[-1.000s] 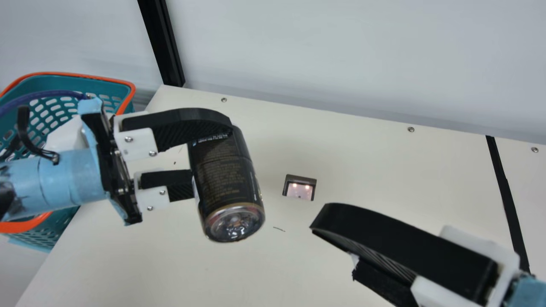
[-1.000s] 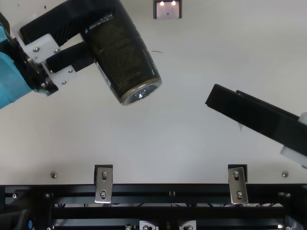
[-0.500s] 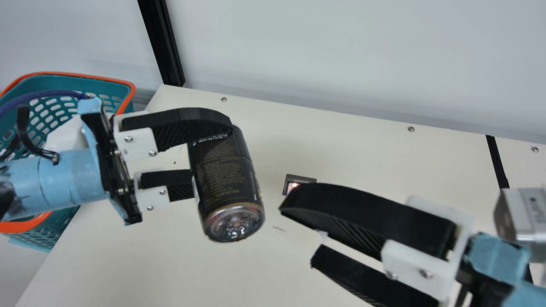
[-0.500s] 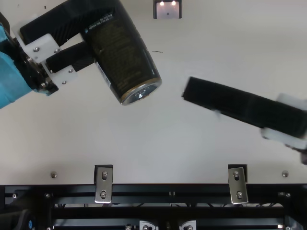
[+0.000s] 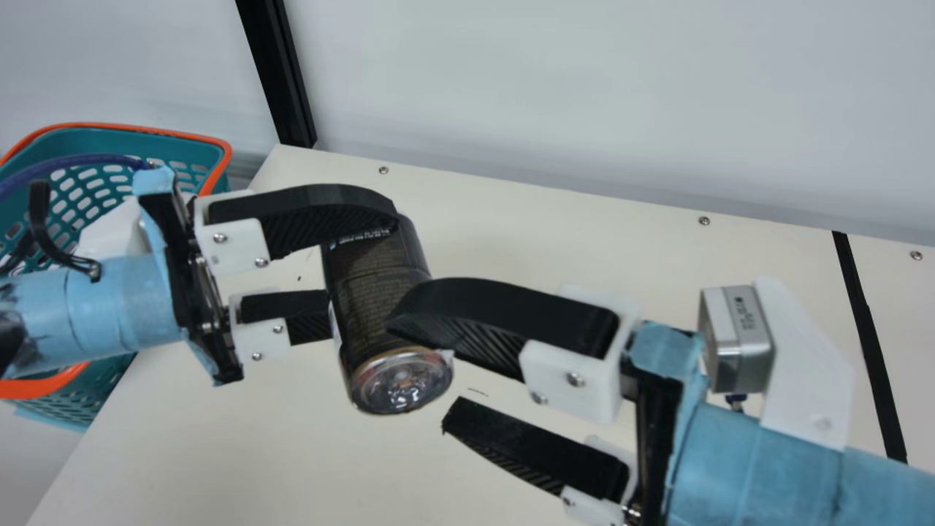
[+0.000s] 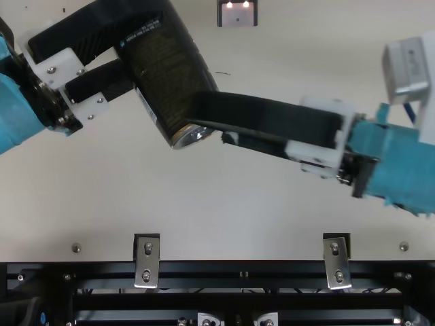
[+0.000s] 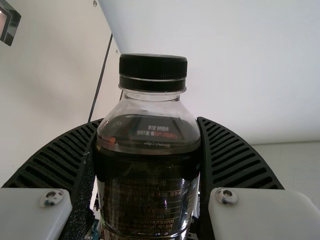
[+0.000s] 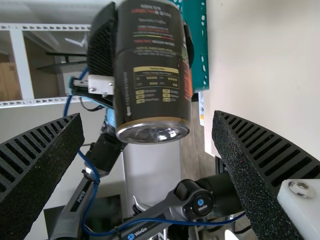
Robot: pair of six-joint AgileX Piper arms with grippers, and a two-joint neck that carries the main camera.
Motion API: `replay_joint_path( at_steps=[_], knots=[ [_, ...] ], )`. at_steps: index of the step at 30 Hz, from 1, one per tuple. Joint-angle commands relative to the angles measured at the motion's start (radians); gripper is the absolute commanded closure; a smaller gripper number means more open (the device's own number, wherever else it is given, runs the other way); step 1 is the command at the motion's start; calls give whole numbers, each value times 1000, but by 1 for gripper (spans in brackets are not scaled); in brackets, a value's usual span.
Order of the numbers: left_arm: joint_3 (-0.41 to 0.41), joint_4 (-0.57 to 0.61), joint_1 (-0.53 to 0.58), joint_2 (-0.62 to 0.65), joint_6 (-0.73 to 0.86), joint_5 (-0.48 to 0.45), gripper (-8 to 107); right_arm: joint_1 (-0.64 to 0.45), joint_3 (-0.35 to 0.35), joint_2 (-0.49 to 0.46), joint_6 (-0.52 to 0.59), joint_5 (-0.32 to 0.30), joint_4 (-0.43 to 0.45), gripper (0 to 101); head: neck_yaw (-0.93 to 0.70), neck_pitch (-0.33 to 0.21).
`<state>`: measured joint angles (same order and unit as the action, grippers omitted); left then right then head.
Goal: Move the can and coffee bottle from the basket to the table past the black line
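Beside the bottle (image 5: pixel 369 281), the right gripper (image 5: pixel 418 376) has empty fingers wide apart while the left gripper (image 7: pixel 150 120) clasps it; a crooked approach could knock it loose.

1. From where I'm standing, this is a robotics lab, or a workshop much like one.
2. Two jointed arms, left (image 5: pixel 117 303) and right (image 5: pixel 760 467), are wrapped in light blue tape, and the right one carries a silvery camera unit (image 5: pixel 736 336).
3. Screws dot the cream table (image 5: pixel 584 248), and metal brackets (image 6: pixel 147 261) sit on a black rail (image 6: pixel 204 267).
4. There's a black post (image 5: pixel 276 80), a loose blue cable (image 8: pixel 150 220) and white-framed shelving (image 8: pixel 22 65).
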<state>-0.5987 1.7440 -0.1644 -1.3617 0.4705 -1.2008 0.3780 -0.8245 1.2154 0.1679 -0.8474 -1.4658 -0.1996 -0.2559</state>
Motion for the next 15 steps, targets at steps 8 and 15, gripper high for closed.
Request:
replay_joint_path(
  at_steps=[8, 15],
  knots=[
    [0, 0, 0, 0, 0, 0, 89, 46, -24, 75, 42, 34, -50, 0, 3, -8],
    [0, 0, 0, 0, 0, 0, 89, 71, -54, 129, 65, 53, -81, 0, 3, -8]
  ],
)
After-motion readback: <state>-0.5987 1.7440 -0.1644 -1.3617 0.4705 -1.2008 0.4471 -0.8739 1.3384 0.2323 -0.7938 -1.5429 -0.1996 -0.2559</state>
